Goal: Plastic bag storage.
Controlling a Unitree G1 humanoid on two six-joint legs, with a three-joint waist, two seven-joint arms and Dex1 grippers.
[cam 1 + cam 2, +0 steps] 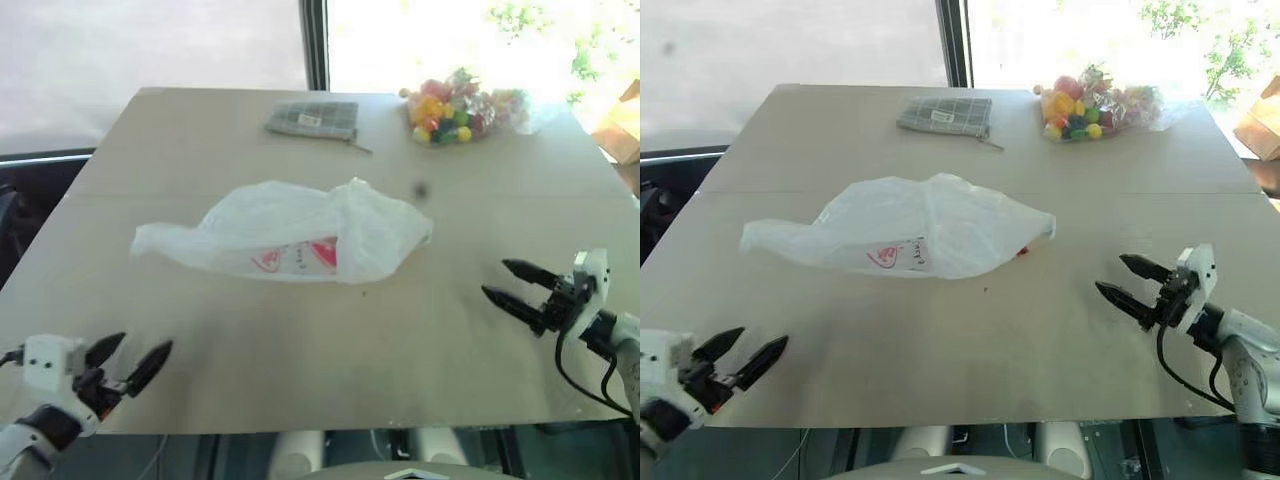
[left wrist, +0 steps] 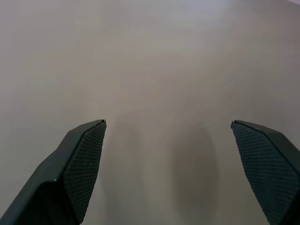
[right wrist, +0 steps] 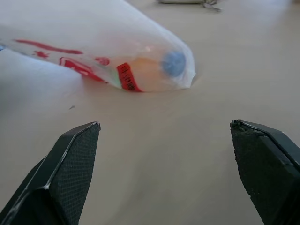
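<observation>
So the plastic bag (image 1: 285, 242) is lying flat in the middle of the table (image 1: 330, 340), a big crinkly translucent white thing with its red-pink print facing the near side and a thin tail trailing off to the left. From the right wrist view you can make out something orange with a blue cap (image 3: 174, 63) inside the bag's right end (looks like a bottle, pressed right up against the film). The left gripper (image 1: 132, 356) sits low at the near-left corner of the table, both black fingers spread wide with nothing between them, just bare tabletop ahead of it in its own wrist view. The right gripper (image 1: 512, 282) is over at the near-right side, pointing left toward the bag, fingers also spread wide and empty, well apart from the bag's right end. Up at the far side there's a small grey checked pouch (image 1: 313, 119) left of centre, and a clear bag of colourful toy fruit (image 1: 455, 108) to the far right of it, both well away from the big bag.
</observation>
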